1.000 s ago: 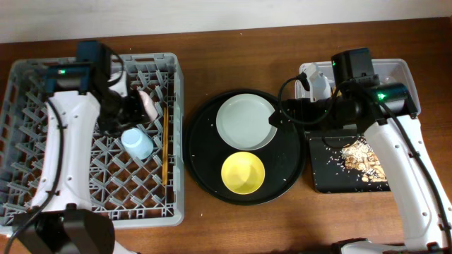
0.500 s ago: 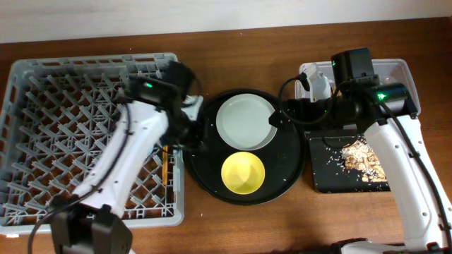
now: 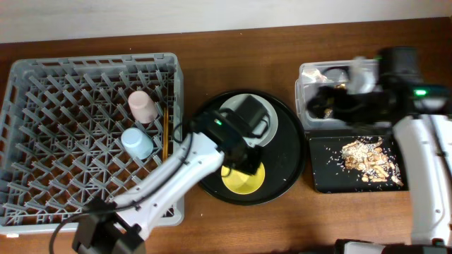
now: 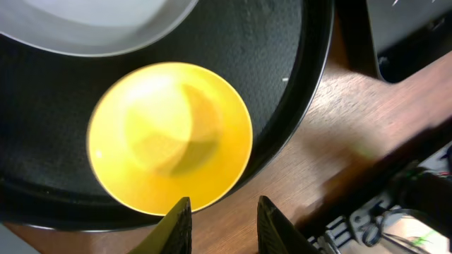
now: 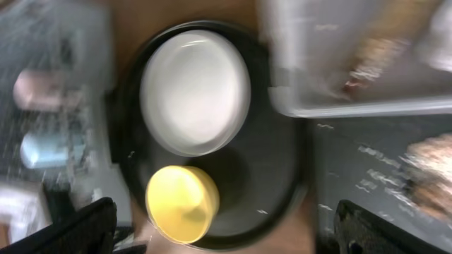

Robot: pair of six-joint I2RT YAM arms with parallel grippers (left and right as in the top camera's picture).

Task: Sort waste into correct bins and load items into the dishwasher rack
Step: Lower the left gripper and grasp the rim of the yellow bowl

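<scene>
Rack (image 3: pixel 63 162) holds one pink cup (image 3: pixel 142 107), one blue cup (image 3: pixel 138 144).

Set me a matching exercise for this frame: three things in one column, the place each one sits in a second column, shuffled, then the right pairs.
Things:
1. pink cup
2. yellow bowl
3. food scraps

Places:
A. round black tray
B. black rectangular tray
C. dishwasher rack

Pairs: 1-C, 2-A, 3-B.
</scene>
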